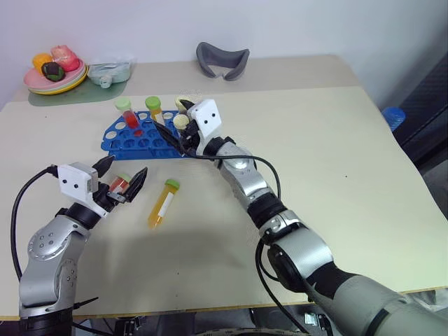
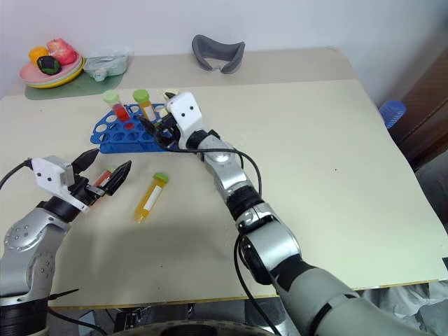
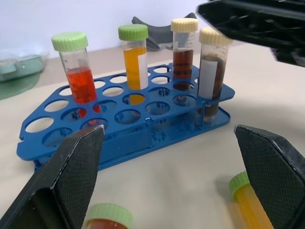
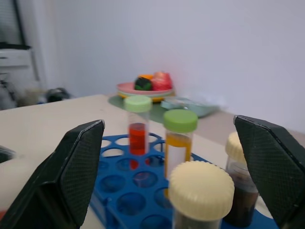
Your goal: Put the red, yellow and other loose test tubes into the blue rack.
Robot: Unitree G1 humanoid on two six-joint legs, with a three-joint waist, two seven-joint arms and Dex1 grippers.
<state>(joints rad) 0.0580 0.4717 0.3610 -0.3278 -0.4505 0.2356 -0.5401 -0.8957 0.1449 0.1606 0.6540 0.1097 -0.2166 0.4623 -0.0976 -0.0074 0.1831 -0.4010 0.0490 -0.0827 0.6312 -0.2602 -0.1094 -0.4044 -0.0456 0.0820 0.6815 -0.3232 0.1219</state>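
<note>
The blue rack (image 1: pixel 117 144) stands left of the table's centre. In it stand a red tube (image 1: pixel 127 112) and a yellow tube (image 1: pixel 154 108), both green-capped, and two dark tubes with cream caps (image 3: pixel 210 67). My right gripper (image 1: pixel 178 134) is open at the rack's right end, its fingers (image 4: pixel 78 162) wide on either side of a cream-capped tube (image 4: pixel 202 192) without touching it. My left gripper (image 1: pixel 129 165) is open in front of the rack. A loose red tube (image 1: pixel 120 184) lies on the table below its fingers. A loose yellow tube (image 1: pixel 162 203) lies just to the right.
A plate of toy fruit (image 1: pixel 56 73) on a green mat, and a pale teal dish (image 1: pixel 110 71), sit at the back left corner. A grey curved object (image 1: pixel 222 59) lies at the back centre. A blue object (image 1: pixel 393 116) shows beyond the right table edge.
</note>
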